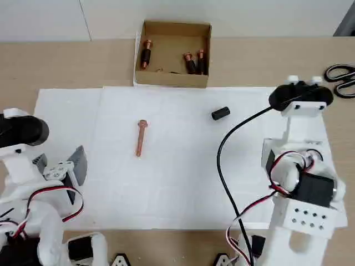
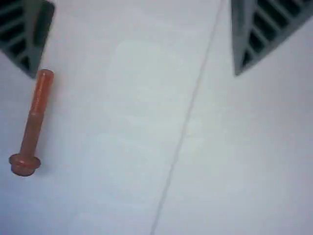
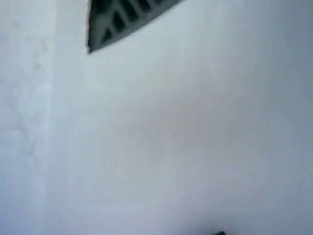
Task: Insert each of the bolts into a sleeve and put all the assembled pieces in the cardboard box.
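left gripper [image 2: 137, 73] above paper [image 2: 107, 147], jaws wide, bolt [image 2: 33, 120] just beside

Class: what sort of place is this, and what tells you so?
Probably a robotics workbench: left arm and right arm at a wooden table, loose bolt and sleeve on white paper, scissors nearby.

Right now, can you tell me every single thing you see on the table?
cardboard box: 1, brown, far edge of the table
assembled pieces: 3, copper bolts in black sleeves, inside the box
loose bolt: 1, copper, on the paper, left of middle
sleeve: 1, black, on the paper, nearer the box than the bolt
paper sheet: 1, white, covering the table's middle
scissors: 1, black handles, far right edge
table: 1, light wood
left hand: 1, grey fingers, open, above the paper near the bolt
right arm: 1, white and black, near right side
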### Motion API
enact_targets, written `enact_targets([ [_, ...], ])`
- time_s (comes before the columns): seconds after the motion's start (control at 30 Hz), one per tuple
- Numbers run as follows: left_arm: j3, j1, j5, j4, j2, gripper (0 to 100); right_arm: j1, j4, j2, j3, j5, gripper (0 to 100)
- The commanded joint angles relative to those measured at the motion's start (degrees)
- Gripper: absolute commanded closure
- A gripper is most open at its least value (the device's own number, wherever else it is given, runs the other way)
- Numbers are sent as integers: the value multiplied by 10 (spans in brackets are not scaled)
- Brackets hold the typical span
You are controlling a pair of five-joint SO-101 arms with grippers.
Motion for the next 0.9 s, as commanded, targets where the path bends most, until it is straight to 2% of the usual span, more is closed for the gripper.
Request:
enact_targets([
  [0.0,-18,-3,-4,3,0,757,-10,-63,45,-3,-36,794],
  [0.23,-4,-3,-6,2,0,757,-85,-161,235,-47,-123,794],
  [0.43,-3,-3,-6,2,0,757,-136,-148,356,-198,-296,794],
  [0.6,-3,-3,-6,2,0,757,-138,-147,454,-247,-313,794],
  [0.87,-3,-3,-6,1,0,757,-199,-117,511,-251,-316,794],
])
